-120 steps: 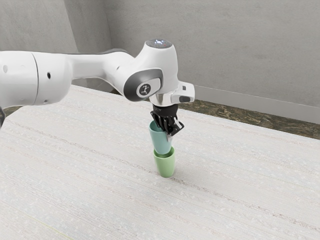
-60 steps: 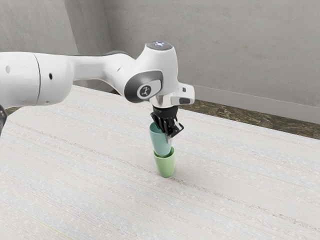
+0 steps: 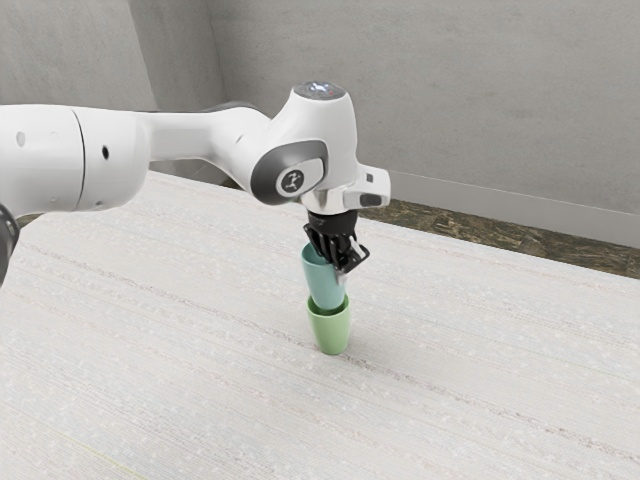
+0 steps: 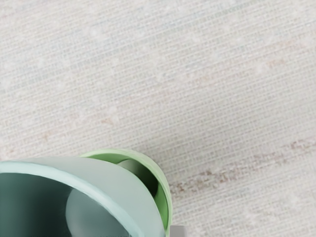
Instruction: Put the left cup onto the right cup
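A light green cup stands upright on the pale table. A teal cup sits with its base inside the green cup's mouth, leaning slightly toward the exterior view's left. My gripper hangs straight down from the arm and is shut on the teal cup's rim on the side toward the exterior view's right. In the wrist view the teal cup lies just under the hand, and the green cup's rim shows around it.
The table's far edge runs behind the cups, with a dark floor strip and a grey wall beyond. The white arm comes in from the exterior view's left, above the table.
My hand has shifted slightly toward the exterior view's right with the teal cup, which now stands a little straighter in the green cup.
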`<control>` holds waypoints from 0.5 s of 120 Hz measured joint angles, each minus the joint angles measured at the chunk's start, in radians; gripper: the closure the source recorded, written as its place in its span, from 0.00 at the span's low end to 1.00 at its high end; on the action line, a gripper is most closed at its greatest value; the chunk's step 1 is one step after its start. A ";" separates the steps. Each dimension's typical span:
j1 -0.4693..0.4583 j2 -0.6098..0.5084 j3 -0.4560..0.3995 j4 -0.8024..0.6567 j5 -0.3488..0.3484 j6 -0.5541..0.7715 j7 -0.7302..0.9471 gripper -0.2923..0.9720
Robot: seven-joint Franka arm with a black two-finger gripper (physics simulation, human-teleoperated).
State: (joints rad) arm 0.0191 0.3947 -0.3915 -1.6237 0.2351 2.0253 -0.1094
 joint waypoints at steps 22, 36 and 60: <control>0.001 0.000 0.003 0.000 0.000 0.000 0.003 0.85; -0.001 0.000 0.010 -0.002 -0.001 0.000 0.005 0.85; 0.001 0.003 0.013 -0.004 -0.001 0.001 0.008 0.85</control>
State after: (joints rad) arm 0.0200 0.3978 -0.3782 -1.6278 0.2337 2.0260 -0.1015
